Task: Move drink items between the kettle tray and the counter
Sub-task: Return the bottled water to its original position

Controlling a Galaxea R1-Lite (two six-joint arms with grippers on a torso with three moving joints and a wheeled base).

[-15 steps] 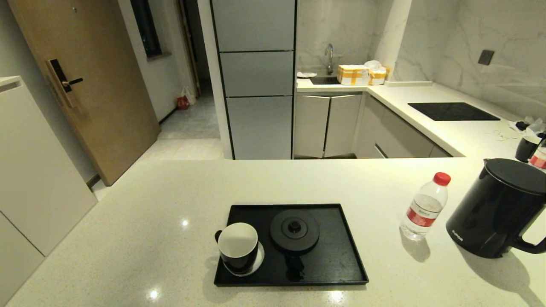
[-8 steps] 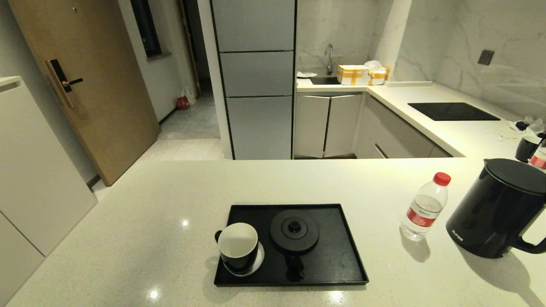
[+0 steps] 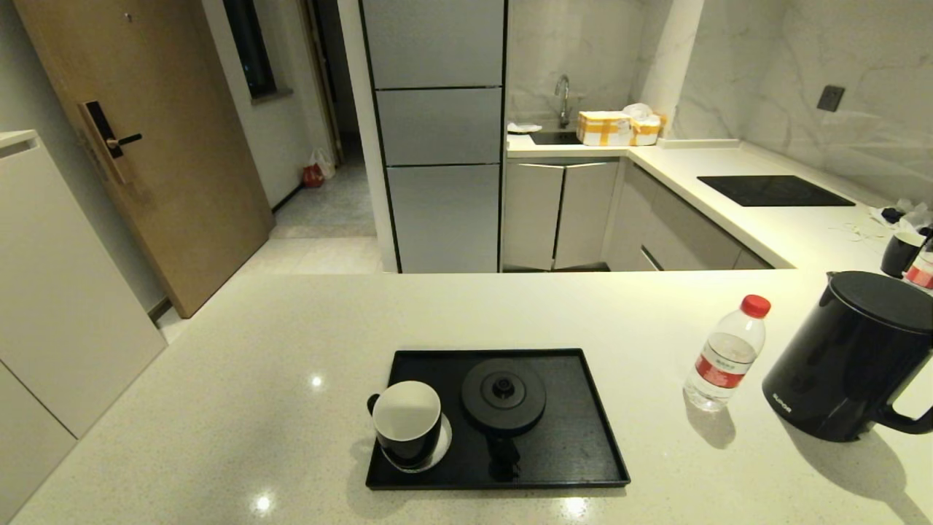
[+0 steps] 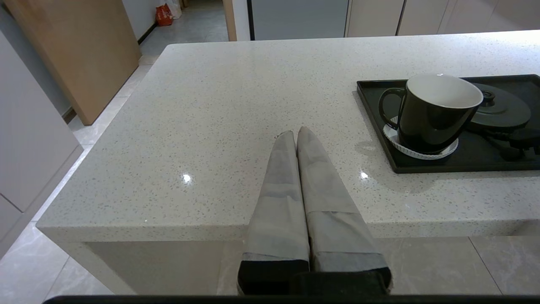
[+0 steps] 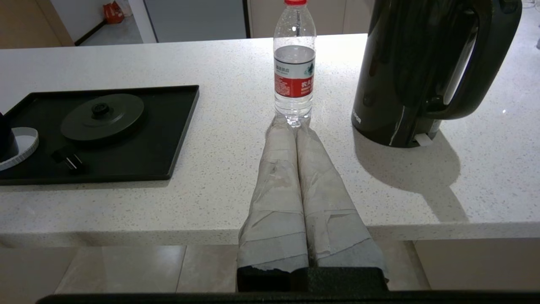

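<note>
The black kettle tray (image 3: pixel 576 445) lies on the cream counter (image 3: pixel 255 379) near its front edge, with the round kettle base disc (image 3: pixel 503 394) in its middle. A black mug (image 3: pixel 406 423) with a white inside stands on a white coaster at the tray's left. To the right of the tray, on the counter, stand a red-capped water bottle (image 3: pixel 725 354) and the tall black kettle (image 3: pixel 849 357). Neither gripper shows in the head view. My left gripper (image 4: pixel 295 134) is shut and empty, over the counter's front edge left of the mug (image 4: pixel 430 114). My right gripper (image 5: pixel 294 126) is shut and empty, just short of the bottle (image 5: pixel 294 63).
A second black cup (image 3: pixel 898 254) and another red-labelled bottle (image 3: pixel 921 270) stand behind the kettle at the far right. A black hob panel (image 3: pixel 773 189) lies on the back counter, with a sink and yellow boxes (image 3: pixel 605 127) beyond. Floor lies below the counter's front edge.
</note>
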